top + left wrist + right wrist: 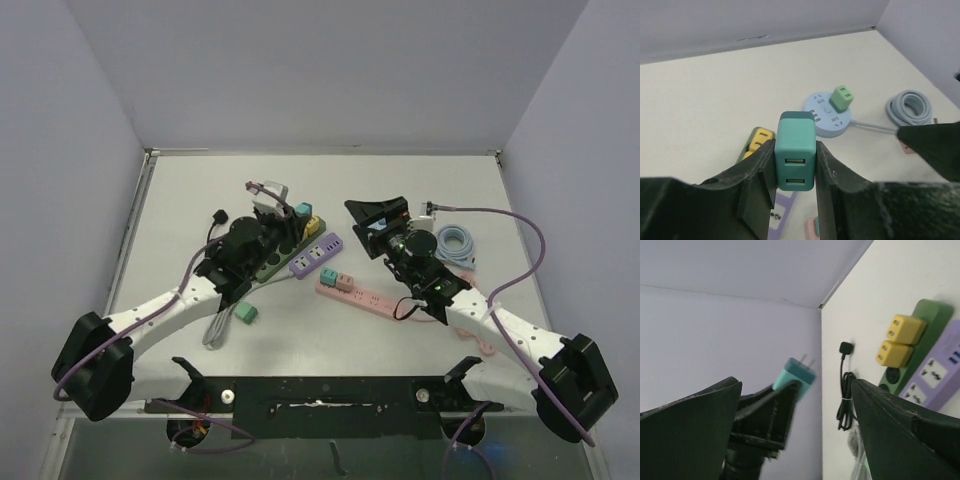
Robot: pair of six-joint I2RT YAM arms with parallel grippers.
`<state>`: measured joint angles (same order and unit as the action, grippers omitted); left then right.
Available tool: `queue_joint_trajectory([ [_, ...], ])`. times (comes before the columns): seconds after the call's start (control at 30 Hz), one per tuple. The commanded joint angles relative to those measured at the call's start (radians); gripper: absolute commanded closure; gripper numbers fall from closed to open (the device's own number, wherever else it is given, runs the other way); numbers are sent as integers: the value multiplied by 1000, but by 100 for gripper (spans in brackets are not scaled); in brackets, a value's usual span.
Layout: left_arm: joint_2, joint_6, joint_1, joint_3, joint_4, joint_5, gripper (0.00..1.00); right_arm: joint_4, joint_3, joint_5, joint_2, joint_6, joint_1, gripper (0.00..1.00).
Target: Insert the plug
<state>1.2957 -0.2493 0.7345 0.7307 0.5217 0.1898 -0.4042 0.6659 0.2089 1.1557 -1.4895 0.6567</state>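
1. A round pale-blue socket hub (827,114) lay on the white table (715,85), with a light-green adapter (842,97) plugged into its top.
2. A coiled grey-blue cable (910,107) lay near the hub, joined to it by a cord.
3. A black cable (841,385) lay partly bundled on the table.
4. Two yellow adapters (906,329) sat side by side.

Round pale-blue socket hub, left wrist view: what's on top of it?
A small green charger cube stands on the round pale-blue socket hub. Other sockets show bare; the outlet beneath the cube is covered.
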Motion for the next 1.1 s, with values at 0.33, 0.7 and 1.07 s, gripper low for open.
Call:
queue_joint_trajectory([
  [0.33,-42,233,-368,377,-1059,-357,100,303,-170,2,-372,464,-118,3],
  [0.7,209,356,-369,554,-1302,-363,100,419,-156,36,-424,536,-123,3],
  [1.07,481,419,-289,774,-1411,-366,100,424,-154,55,-415,586,-128,3],
])
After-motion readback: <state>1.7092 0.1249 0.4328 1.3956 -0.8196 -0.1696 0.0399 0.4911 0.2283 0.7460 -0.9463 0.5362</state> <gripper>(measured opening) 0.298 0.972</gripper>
